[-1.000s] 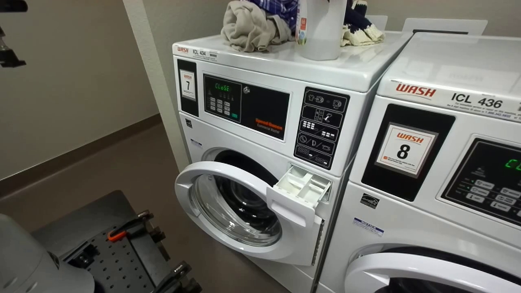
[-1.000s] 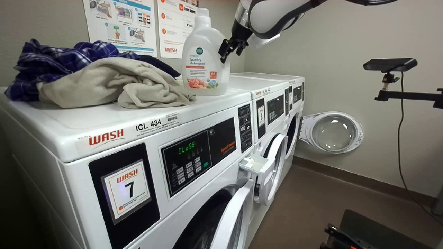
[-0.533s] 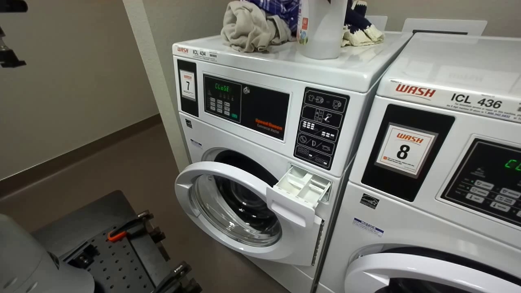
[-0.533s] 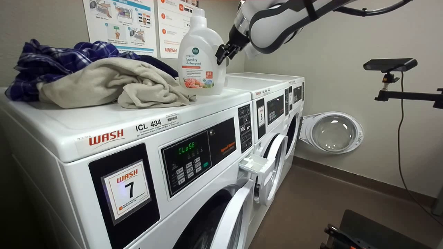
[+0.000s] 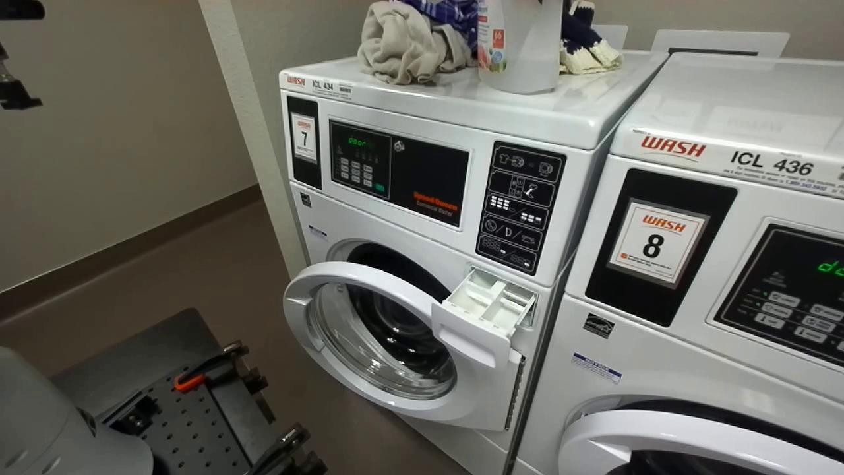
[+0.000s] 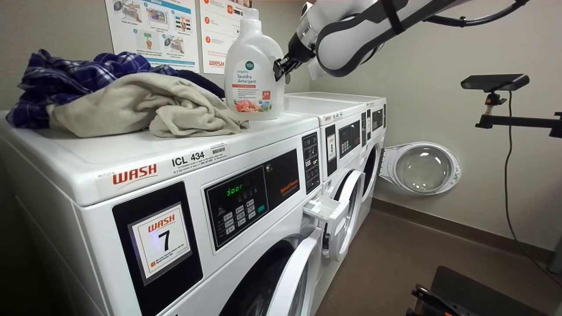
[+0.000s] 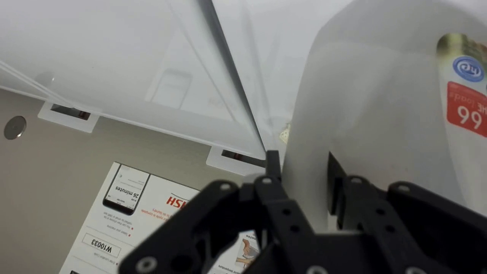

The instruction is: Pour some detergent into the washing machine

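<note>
A translucent white bottle of laundry detergent (image 6: 252,74) stands upright on top of washing machine 7 (image 5: 541,122), its cap (image 6: 250,14) on. In an exterior view my gripper (image 6: 281,70) reaches the bottle's handle side from the right. The wrist view shows the jaws of the gripper (image 7: 304,179) on both sides of the handle, one finger (image 7: 335,182) through the handle opening and one outside it; they are shut on it. Below, the machine's detergent drawer (image 5: 471,336) is pulled out, showing its compartments. The round door (image 5: 356,269) hangs open.
Beige cloth (image 6: 131,105) and a blue plaid garment (image 6: 101,66) lie beside the bottle. Washing machine 8 (image 5: 738,86) adjoins, its door (image 5: 672,429) swung out. Posters (image 6: 153,39) hang on the wall behind. A camera (image 6: 496,82) on a stand is off to the right.
My gripper has closed on the bottle's handle, and the arm has shifted. The bottle has slid slightly left in an exterior view and turned a little. The machine's display text has changed.
</note>
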You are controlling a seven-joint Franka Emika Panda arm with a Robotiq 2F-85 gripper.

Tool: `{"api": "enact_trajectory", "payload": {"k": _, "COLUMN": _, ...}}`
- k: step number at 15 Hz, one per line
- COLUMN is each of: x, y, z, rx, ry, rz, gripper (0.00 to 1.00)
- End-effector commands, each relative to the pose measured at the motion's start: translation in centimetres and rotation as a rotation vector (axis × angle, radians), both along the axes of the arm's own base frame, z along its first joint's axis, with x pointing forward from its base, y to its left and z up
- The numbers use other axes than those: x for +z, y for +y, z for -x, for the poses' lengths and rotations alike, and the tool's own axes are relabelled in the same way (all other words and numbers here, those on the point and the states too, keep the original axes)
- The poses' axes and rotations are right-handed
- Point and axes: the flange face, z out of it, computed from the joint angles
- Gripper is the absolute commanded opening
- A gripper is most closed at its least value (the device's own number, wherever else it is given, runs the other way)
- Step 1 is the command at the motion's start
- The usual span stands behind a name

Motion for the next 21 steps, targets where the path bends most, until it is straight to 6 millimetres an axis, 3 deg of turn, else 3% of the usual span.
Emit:
{"api": "enact_trajectory", "payload": {"k": 1, "x": -0.9, "y": 0.3, "z": 0.5, "rx": 0.013, "ry": 0.0, "rz": -0.009, "gripper": 0.07}}
{"api": "enact_trajectory", "payload": {"k": 8, "x": 1.2, "y": -0.1, "z": -0.2, "rx": -0.028, "ry": 0.029, "rz": -0.094, "gripper": 0.07}}
{"api": "enact_trajectory", "payload": {"k": 17, "x": 8.1, "y": -0.6, "z": -1.2, "rx": -0.04, "ry": 0.042, "rz": -0.172, "gripper": 0.07}}
{"api": "enact_trajectory", "payload": {"k": 21, "x": 10.1, "y": -0.8, "z": -1.0, "rx": -0.047, "ry": 0.06, "rz": -0.165, "gripper": 0.07}}
